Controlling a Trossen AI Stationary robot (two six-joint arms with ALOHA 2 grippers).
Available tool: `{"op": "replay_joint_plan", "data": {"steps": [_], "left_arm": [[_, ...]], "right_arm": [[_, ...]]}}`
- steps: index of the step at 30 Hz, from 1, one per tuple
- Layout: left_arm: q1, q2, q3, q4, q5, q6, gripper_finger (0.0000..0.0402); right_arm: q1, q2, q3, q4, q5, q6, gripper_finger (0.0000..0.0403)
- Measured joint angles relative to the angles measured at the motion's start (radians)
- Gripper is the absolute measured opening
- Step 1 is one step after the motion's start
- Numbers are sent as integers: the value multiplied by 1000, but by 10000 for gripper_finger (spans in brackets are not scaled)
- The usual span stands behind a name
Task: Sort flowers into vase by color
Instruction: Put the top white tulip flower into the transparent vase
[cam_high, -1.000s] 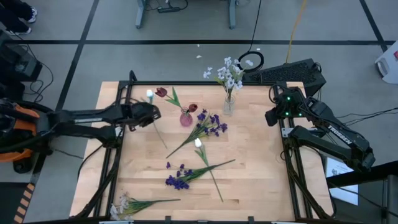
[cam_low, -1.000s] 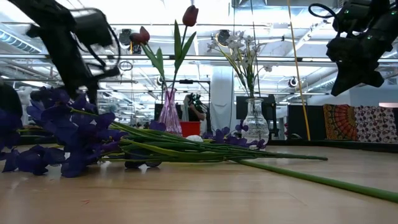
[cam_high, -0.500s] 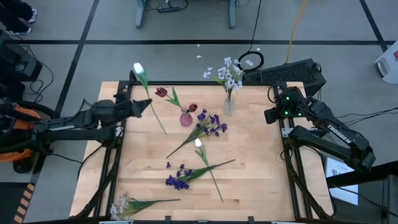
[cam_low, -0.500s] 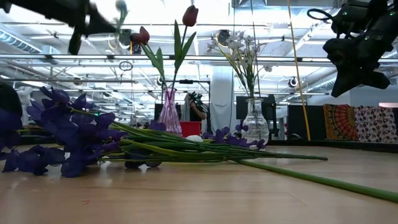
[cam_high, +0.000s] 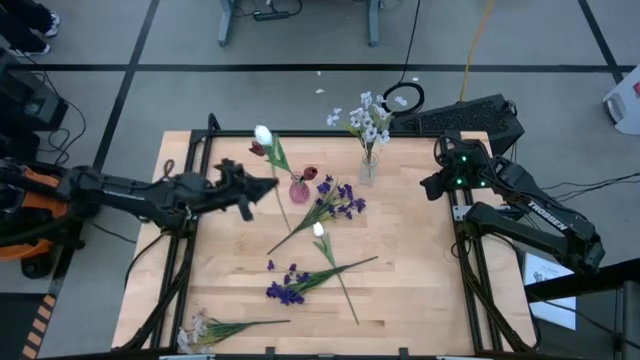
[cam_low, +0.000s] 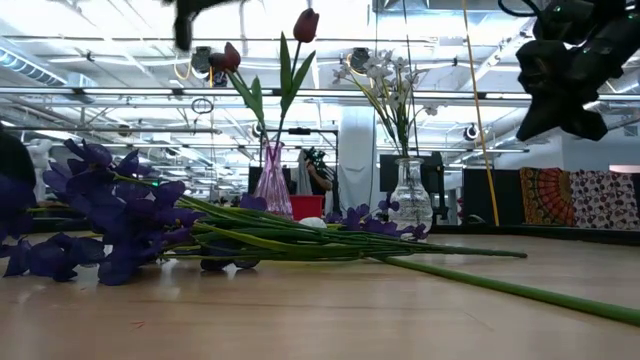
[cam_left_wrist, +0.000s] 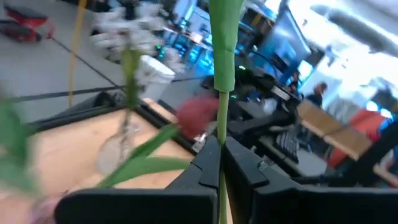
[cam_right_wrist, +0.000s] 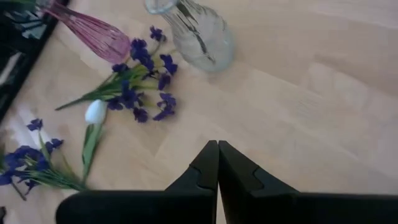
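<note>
While a spray of tiny white blossoms (cam_high: 205, 328) lies at the table's near edge, a purple cluster (cam_high: 285, 288) and a white tulip (cam_high: 320, 231) with a long green stem are seen farther in on the wooden table (cam_high: 420, 290), and a second purple cluster (cam_high: 340, 197) lies just beyond them. Above the left part of the table the left gripper (cam_high: 265, 187) is held clenched on the stem of another white tulip (cam_high: 263, 134), which is carried in the air. Its long axis runs from the jaws toward the far edge, with the blossom at the far end and the rest of the stem trailing below the jaws. Just beside that gripper stands the pink vase (cam_high: 299, 188), holding dark red tulips (cam_high: 259, 148). Farther right, near the far edge, the clear vase (cam_high: 368, 167) with white blossoms is seen; it is judged the fitting place for a white flower, and it lies to the right of the held stem, past the pink vase. The left arm is the nearer to the pink vase, the right arm to the clear one. The right gripper (cam_right_wrist: 217, 163) is held clenched and empty above the table's right edge.
</note>
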Motion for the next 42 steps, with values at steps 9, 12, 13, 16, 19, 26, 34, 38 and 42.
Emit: {"op": "replay_joint_plan", "data": {"steps": [9,12,13,16,19,26,34,38,42], "left_arm": [[-31,370,492,-149,16,313,11],[-8,485,623,-230,18,338,11],[4,520,652,-234,19,337,11],[37,601,712,-227,20,329,11],[75,668,738,-215,53,252,11],[126,748,747,-199,140,171,11],[139,760,747,-190,142,172,11],[145,760,747,-190,146,172,11],[145,760,747,-191,150,172,11]], "right_arm": [[70,0,0,129,-41,19,0],[100,-1,0,266,-99,18,0],[111,-2,0,321,-108,22,0],[153,-3,0,505,-130,31,0],[216,-2,0,674,-131,24,0],[407,42,1,881,-23,-14,0],[525,205,2,1095,7,-76,0],[526,271,2,1168,14,-100,7],[526,313,2,1244,23,-125,32]]}}
